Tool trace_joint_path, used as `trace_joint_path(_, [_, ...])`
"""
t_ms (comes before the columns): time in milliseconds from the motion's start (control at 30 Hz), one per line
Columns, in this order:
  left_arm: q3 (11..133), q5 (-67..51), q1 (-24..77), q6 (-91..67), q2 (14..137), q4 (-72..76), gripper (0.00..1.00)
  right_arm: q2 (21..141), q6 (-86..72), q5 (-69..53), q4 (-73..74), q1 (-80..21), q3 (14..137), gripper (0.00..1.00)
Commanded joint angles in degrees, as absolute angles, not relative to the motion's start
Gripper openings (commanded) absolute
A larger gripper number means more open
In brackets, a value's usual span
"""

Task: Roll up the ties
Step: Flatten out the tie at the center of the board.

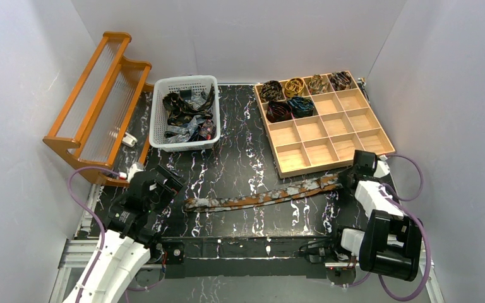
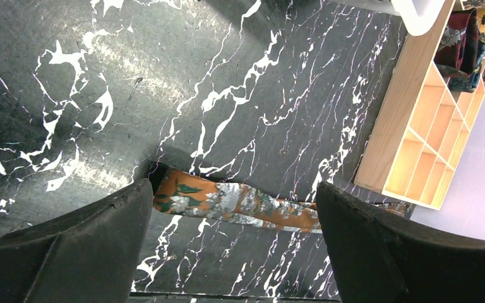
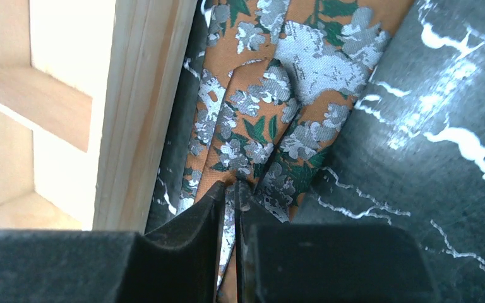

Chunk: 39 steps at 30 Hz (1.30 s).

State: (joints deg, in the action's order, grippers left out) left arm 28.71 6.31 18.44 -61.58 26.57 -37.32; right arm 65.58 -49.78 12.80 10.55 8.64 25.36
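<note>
Top external view has a rust-orange tie (image 1: 262,194) with grey floral mottling stretched flat on the black marbled tabletop (image 1: 233,158). Its long axis runs nearly across the tabletop, from a lower left end in front of the left arm to a slightly higher right end at the near edge of the wooden tray (image 1: 335,163). That right end lies just beside the tray's near wall, under the right fingers (image 1: 348,179). In the right wrist view these fingers are pressed almost together, pinching a fold of the tie's orange fabric between their tips, with the tray wall (image 3: 145,95) just to their left. The left fingers (image 2: 82,246) are spread wide and hang above the tie's left end, which shows between them in the left wrist view without touching either one. Which end of the tie is the broad one I cannot tell. Six rolled ties (image 1: 293,87) sit as small coils in the tray's far-left compartments. Loose ties (image 1: 186,113) lie heaped in a white basket (image 1: 183,146) at the far side, beside a wooden rack (image 1: 95,107).
</note>
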Motion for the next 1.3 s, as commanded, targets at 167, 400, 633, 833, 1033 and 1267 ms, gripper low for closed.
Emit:
trace_joint_path(167, [22.2, 0.2, 18.1, -64.4, 31.4, -32.4, 0.98, 64.2, -44.4, 9.3, 14.2, 11.7, 27.8, 0.25])
trace_joint_path(400, [19.0, -2.2, 18.1, -61.7, 33.2, -28.6, 0.93, 55.8, -38.8, -0.2, 23.4, 11.6, 35.6, 0.40])
trace_joint_path(633, [15.8, -2.3, 18.1, -63.3, 30.6, -27.4, 0.80, 55.5, -28.5, -32.3, 7.5, -0.4, 36.2, 0.70])
trace_joint_path(833, [15.2, -0.8, 18.1, -64.3, 29.6, -28.7, 0.78, 65.9, -15.9, -23.4, 1.6, -29.1, 41.0, 0.78])
trace_joint_path(1033, [15.0, -0.8, 18.1, -64.6, 28.7, -29.1, 0.76, 78.7, 4.5, -22.1, -11.1, -46.7, 42.8, 0.92])
trace_joint_path(1267, [15.4, 1.1, 18.1, -64.6, 28.7, -29.6, 0.75, 95.4, 18.9, -24.2, -10.8, -56.0, 52.1, 0.93])
